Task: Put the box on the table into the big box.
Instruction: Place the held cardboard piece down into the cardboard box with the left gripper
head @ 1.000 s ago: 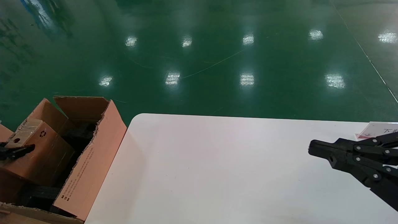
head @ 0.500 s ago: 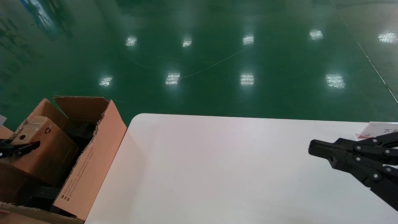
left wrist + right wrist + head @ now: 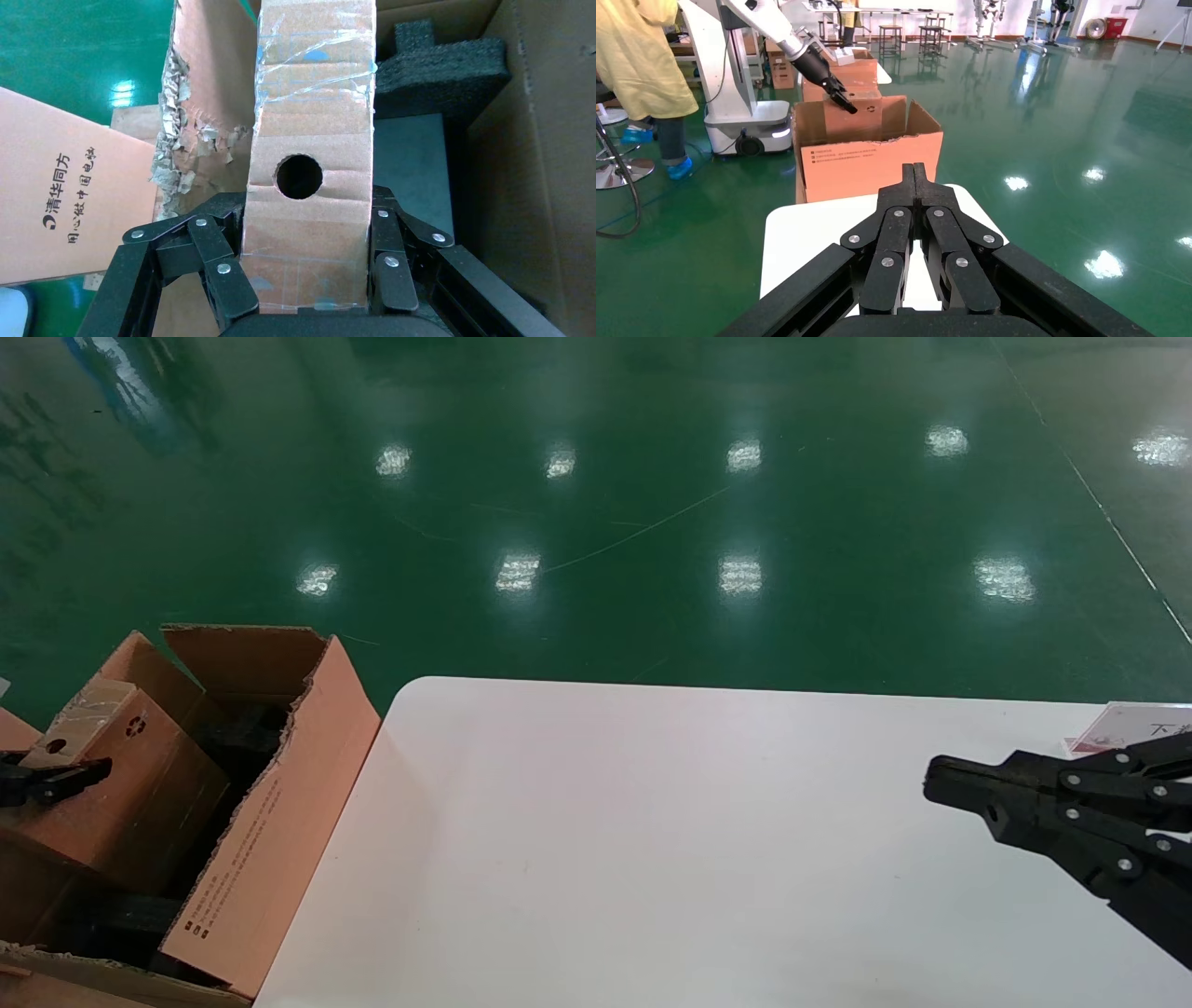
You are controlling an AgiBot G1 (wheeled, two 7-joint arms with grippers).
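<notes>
The small flat brown cardboard box [image 3: 121, 784], with whitish tape scuffs, a round hole and a black recycling symbol, sits at the lower left of the head view, tilted, its lower part already inside the mouth of the big brown corrugated carton [image 3: 270, 831] with torn-edged flaps. In the left wrist view the left gripper [image 3: 307, 281] is clamped on the small box [image 3: 309, 154], one black finger pressed against each broad side just below the hole, with black foam padding [image 3: 443, 67] and a grey inner surface beyond it inside the carton [image 3: 534, 175]. The box looks held above the padding rather than resting on it, though contact underneath is hidden. To finish well, the arm should probably lower the box straight down, keeping it away from the ragged flap edge beside it, and let go only once it is supported, so it does not tip or wedge. The right gripper [image 3: 941, 784] hovers idle over the glossy white table [image 3: 652, 859] at the right edge of the head view, its fingers pressed together and holding nothing. A pale card [image 3: 1122, 724] lies near it.
</notes>
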